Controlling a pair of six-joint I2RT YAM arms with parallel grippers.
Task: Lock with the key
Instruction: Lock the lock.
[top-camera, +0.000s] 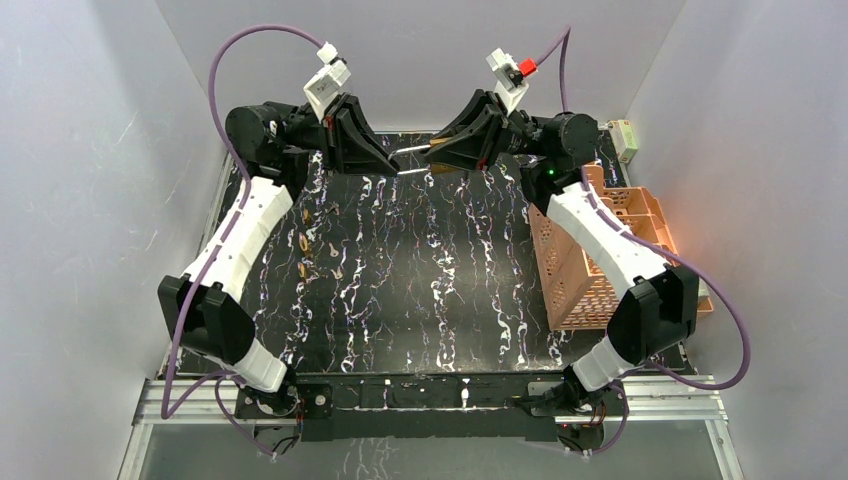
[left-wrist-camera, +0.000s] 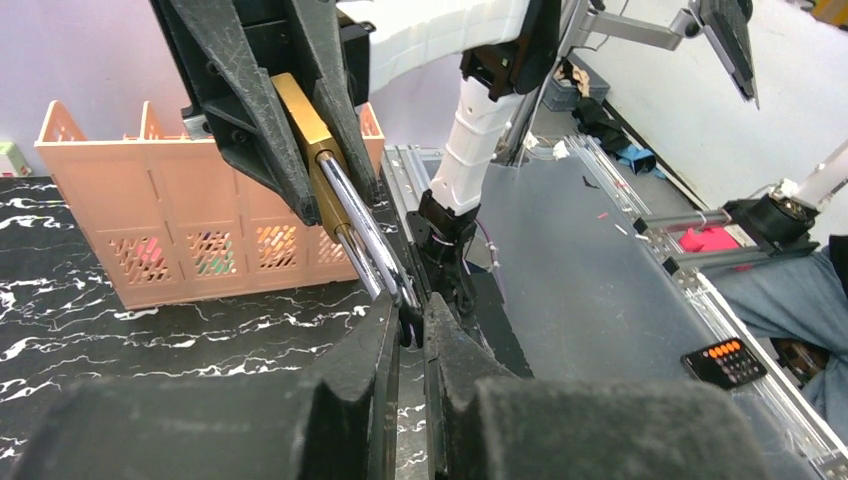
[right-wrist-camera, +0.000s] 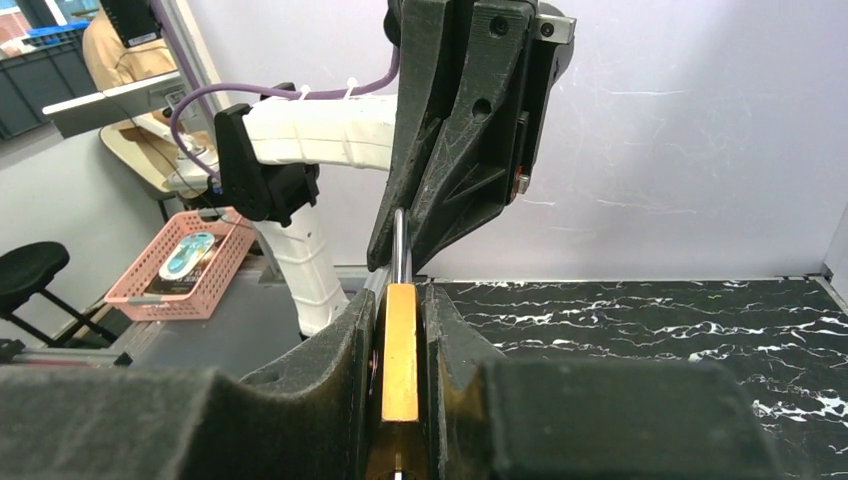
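**Padlock held between both grippers, keys down on the table**

Our left gripper (left-wrist-camera: 408, 312) has its fingers pressed together on the tip of the chrome shackle (left-wrist-camera: 360, 225). Facing it, our right gripper (right-wrist-camera: 400, 300) clamps the brass body of the padlock (right-wrist-camera: 400, 370) edge-on between its pads. The lock hangs in the air between the two tools, well above the far end of the table (top-camera: 430, 290), with the shackle pointing from right to left.

We read this two-sided hold as a way to steady the body while the shackle is seated or pulled. Whether the shackle is pushed home, we cannot tell.

Small brass pieces that look like keys (top-camera: 305, 245) lie on the table just beside our left forearm, apart from both tools. So the key step looks not yet begun, and one gripper would have to let go to fetch one.

As for room, the back wall (top-camera: 420, 60) stands near behind the raised wrists. The peach basket (top-camera: 590, 260) fills the right edge beside our right arm. The middle of the table gives the widest path down.
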